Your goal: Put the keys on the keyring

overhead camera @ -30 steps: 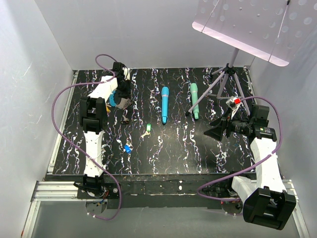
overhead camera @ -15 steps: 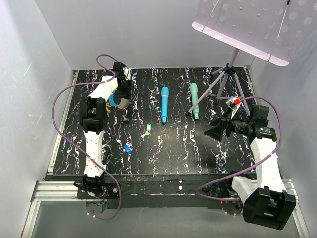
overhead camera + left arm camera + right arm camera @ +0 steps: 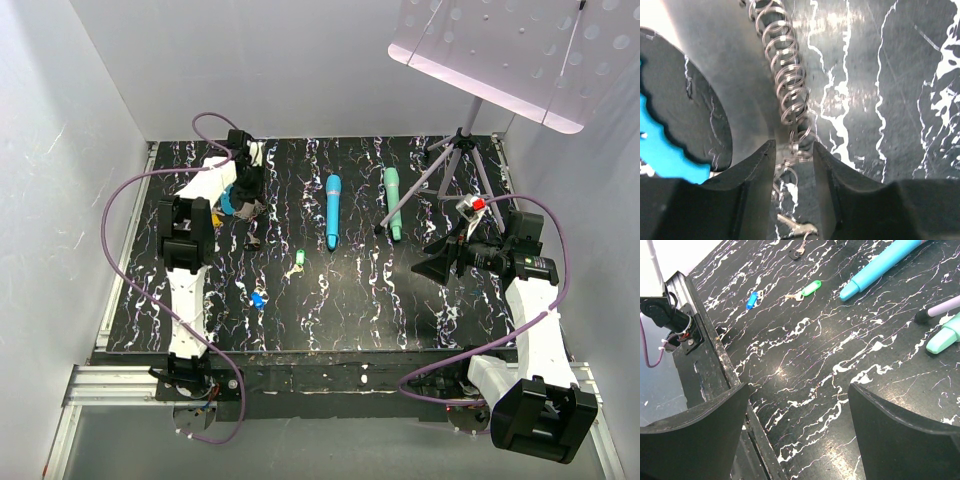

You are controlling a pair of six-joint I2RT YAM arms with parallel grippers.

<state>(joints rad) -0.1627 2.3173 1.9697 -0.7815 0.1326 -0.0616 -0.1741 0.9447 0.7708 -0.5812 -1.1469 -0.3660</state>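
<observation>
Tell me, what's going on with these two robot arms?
The left arm's pincer is down over the keyring at the far left of the table. Its fingers straddle the ring's metal chain, but I can't tell whether they are actually pinching it. The right pincer hangs wide open and empty over the right side. A green key and a blue key lie loose on the table, not yet on the ring.
</observation>
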